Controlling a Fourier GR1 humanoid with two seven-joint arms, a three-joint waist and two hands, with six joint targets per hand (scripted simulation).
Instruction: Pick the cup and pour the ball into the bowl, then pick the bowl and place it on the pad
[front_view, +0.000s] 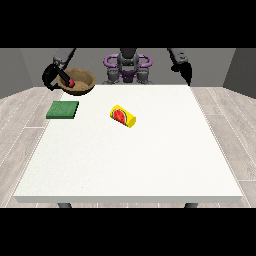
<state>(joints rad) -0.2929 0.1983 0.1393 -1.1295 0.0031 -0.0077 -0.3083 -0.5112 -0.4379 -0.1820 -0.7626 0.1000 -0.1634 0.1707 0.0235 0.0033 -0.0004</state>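
At far left, the hand at the view's left (51, 78) grips the bowl (80, 81), raised.
Green pad (63, 110) lies just nearer, below the bowl; ball (71, 82) inside.

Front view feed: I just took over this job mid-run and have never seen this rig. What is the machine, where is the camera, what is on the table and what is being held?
The camera stands across the white table and faces the robot, a two-armed humanoid small at the top of the view. Because it faces you, its sides appear swapped.

The hand at the view's left is at the rim of a brown bowl and holds it raised near the table's far left corner. A red ball sits inside the bowl.

On the table, a green pad lies flat just in front of the bowl. A yellow cup lies on its side near the middle, its red picture toward the camera.

The hand at the view's right hangs beyond the far right corner, holding nothing.
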